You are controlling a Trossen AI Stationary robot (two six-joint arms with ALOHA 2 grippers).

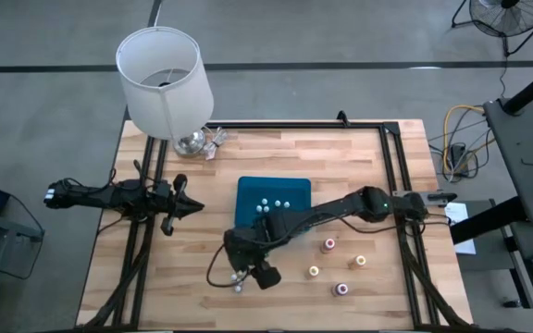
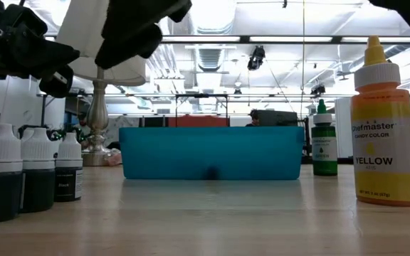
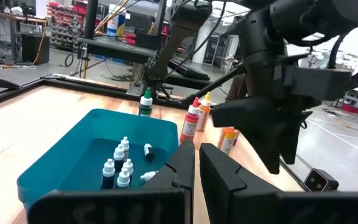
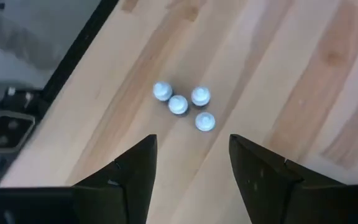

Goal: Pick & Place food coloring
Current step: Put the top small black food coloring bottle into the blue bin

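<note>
The food coloring bottles stand upright on the wooden table right of centre: a red-topped one (image 1: 329, 244), an orange (image 1: 360, 261), a yellow (image 1: 314, 271) and a pink (image 1: 342, 289); a green one (image 2: 324, 146) shows in the low view. My right gripper (image 1: 245, 268) hangs open, pointing steeply down, above several white-capped dark bottles (image 4: 180, 104) near the table's front, left of the coloured ones. Nothing is between its fingers (image 4: 191, 146). My left gripper (image 1: 192, 207) waits shut at the table's left, level, facing the blue tray (image 1: 248, 190).
The blue tray (image 3: 48, 171) at the table's middle holds several small white-capped bottles (image 3: 118, 167). A white-shaded lamp (image 1: 163, 79) stands at the far left corner. Black frame rails (image 1: 391, 157) run along the far and right sides.
</note>
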